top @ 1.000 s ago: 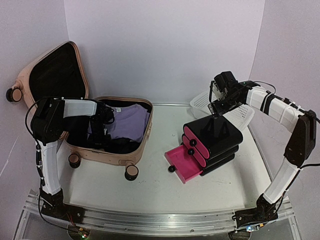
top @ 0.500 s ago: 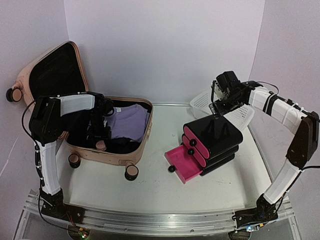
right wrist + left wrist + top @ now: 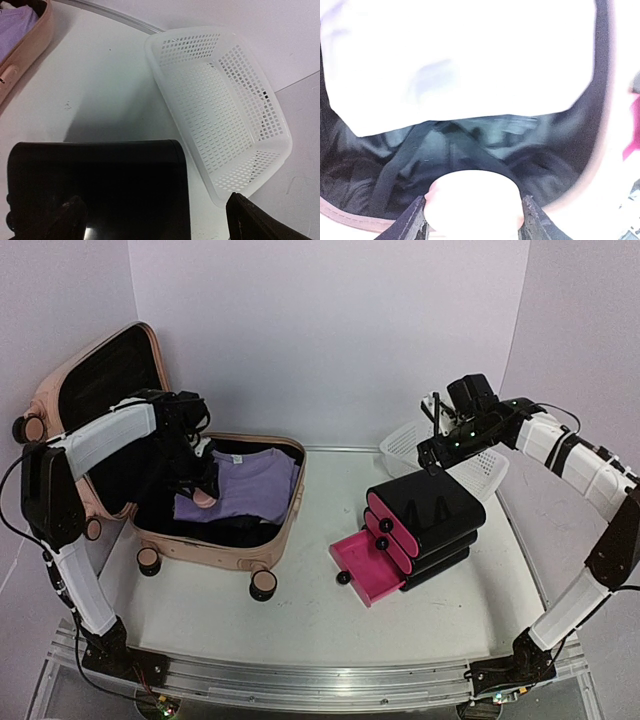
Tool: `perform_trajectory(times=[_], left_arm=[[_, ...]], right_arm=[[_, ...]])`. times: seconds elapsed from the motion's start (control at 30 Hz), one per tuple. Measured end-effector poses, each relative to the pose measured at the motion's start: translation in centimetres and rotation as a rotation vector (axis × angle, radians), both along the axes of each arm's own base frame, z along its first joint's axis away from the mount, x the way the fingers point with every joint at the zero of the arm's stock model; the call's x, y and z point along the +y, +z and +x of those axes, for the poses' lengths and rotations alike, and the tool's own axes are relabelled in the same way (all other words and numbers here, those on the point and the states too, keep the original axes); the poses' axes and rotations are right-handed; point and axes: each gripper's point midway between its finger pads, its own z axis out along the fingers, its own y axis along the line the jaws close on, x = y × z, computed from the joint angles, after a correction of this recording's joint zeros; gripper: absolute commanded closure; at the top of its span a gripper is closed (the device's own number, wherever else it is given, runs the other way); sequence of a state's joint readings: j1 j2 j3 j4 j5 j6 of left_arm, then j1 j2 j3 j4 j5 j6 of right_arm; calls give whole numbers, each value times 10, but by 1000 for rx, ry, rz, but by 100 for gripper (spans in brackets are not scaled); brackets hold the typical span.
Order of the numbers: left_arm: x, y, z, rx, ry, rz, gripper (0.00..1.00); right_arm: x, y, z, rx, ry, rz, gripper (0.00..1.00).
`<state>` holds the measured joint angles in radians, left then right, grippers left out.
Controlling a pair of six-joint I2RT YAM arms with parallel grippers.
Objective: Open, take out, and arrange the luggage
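Left gripper (image 3: pixel 200 485) swung up since earlier; clamps pale pink lump (image 3: pixel 470 200) over luggage (image 3: pixel 225 550), lid up, 9 o'clock on table (image 3: pixel 320 610). Right gripper (image 3: pixel 157 212) gapes, empty, 2 o'clock. Purple top (image 3: pixel 255 485) still packed.

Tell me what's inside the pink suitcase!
A folded purple shirt on the dark lining. The left gripper holds a pale pink round thing over them. Whatever lies beneath is covered.

Top view bright, soft shadows. Left wrist view overexposed + blurry, shirt (image 3: pixel 460 55) blown white; right wrist sharp.
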<state>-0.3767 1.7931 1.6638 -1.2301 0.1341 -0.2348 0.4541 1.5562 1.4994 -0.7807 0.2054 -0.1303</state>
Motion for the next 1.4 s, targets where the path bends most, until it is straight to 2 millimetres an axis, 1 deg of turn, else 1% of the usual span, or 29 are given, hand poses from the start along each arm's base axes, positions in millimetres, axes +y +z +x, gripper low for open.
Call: perform_trajectory(times=[0.1,0.23,0.3,0.43,0.57,0.67,0.73,0.8,0.83,0.93,0.97,1.0,1.07,1.13,1.2,1.27,1.4], left_arm=[[-12,28,-3,-52,-35,-98,62],[-33,56,-14,-66,-82,-266,63],[-47,66,-18,-53,-95,-361,65],[-70,84,-20,-25,-84,-528,63],[-81,92,-26,-17,-62,-636,63],[-87,84,-36,-12,-50,-663,64],[-101,73,-45,-4,-72,-657,64],[-123,62,-57,-13,-131,-638,65],[-138,56,-65,-18,-171,-619,65],[-187,40,-92,-52,-311,-572,66],[-199,34,-100,-59,-343,-559,67],[-215,24,-111,-65,-388,-533,67],[-237,7,-126,-81,-455,-492,67],[-253,-7,-136,-104,-508,-447,67],[-269,-18,-139,-151,-557,-403,68],[-283,-25,-139,-199,-593,-376,67],[-306,-28,-128,-293,-629,-363,68]], right_arm=[[9,5,-5,9,23,62,2],[23,15,-15,21,77,153,2],[28,19,-20,27,103,186,2],[37,24,-26,44,126,251,2],[43,27,-31,73,107,325,2],[45,27,-36,96,82,369,2],[43,25,-42,109,64,388,2],[39,22,-50,122,50,397,2],[37,19,-55,129,45,399,2],[31,17,-69,139,38,406,2],[29,17,-74,139,38,410,2],[27,19,-79,136,41,414,2],[23,23,-87,119,47,421,2],[17,25,-97,102,50,420,2],[13,27,-104,87,51,420,2],[10,27,-108,79,48,421,2],[6,19,-114,92,34,425,2]])
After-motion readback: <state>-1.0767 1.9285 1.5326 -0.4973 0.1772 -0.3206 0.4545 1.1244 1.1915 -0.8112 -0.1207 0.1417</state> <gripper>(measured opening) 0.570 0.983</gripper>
